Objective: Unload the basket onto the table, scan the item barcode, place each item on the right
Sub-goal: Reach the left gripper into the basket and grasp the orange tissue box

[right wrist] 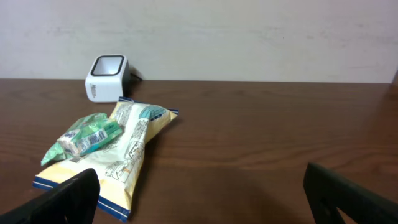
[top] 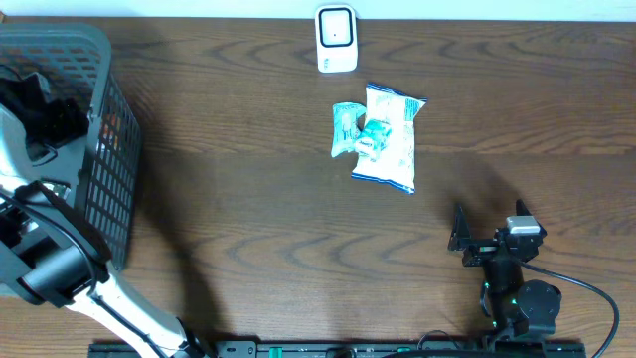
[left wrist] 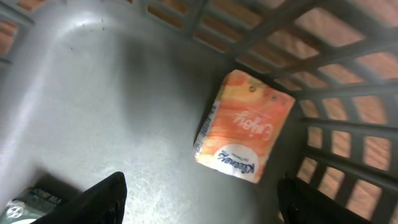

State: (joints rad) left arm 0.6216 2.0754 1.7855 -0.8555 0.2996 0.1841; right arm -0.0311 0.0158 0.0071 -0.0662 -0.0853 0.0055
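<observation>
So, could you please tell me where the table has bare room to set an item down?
Yes: the table is bare between the basket and the snack bag, and again right of the bag. Crowded from the scanner down to the bag, where a green packet lies partly on it.

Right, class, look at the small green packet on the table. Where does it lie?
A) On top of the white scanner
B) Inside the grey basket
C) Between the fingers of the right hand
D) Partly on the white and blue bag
D: the green packet rests partly across the white and blue bag, as the overhead and right wrist views both show.
</observation>
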